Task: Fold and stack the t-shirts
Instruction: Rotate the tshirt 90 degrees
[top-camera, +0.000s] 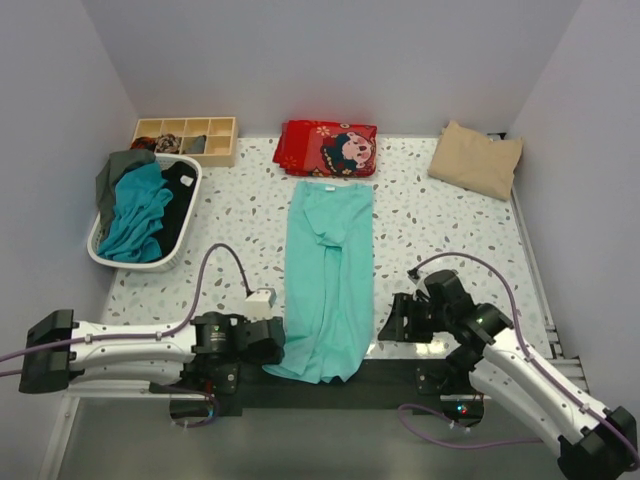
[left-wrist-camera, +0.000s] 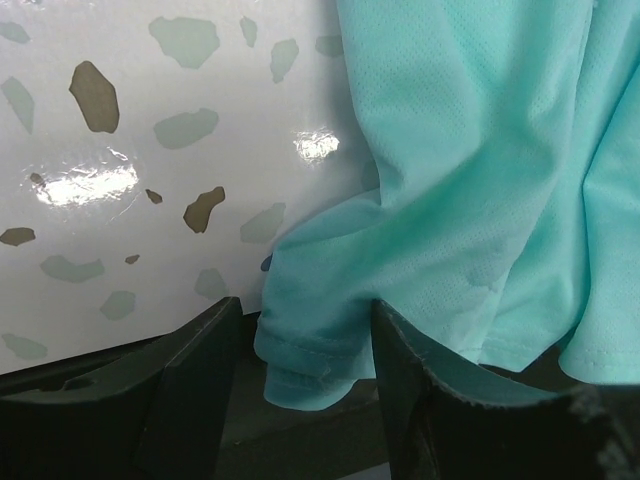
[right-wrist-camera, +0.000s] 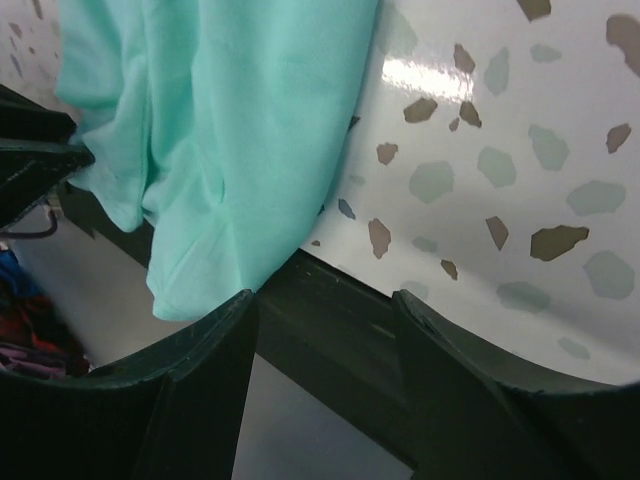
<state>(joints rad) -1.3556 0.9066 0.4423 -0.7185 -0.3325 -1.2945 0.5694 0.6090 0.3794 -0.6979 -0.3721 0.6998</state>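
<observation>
Left fingers (left-wrist-camera: 180, 400) low, astride t-shirt (top-camera: 330, 270) hem — right fingers (right-wrist-camera: 190, 390) alongside.

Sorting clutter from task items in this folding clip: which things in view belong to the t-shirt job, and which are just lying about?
Job: turquoise-mint t-shirt laid out in a long strip; folded beige t-shirt; teal t-shirt, black t-shirt and grey-green t-shirt heaped in the white plastic laundry basket.
Lying about: wooden compartment tray; red cartoon-print fabric item.
</observation>
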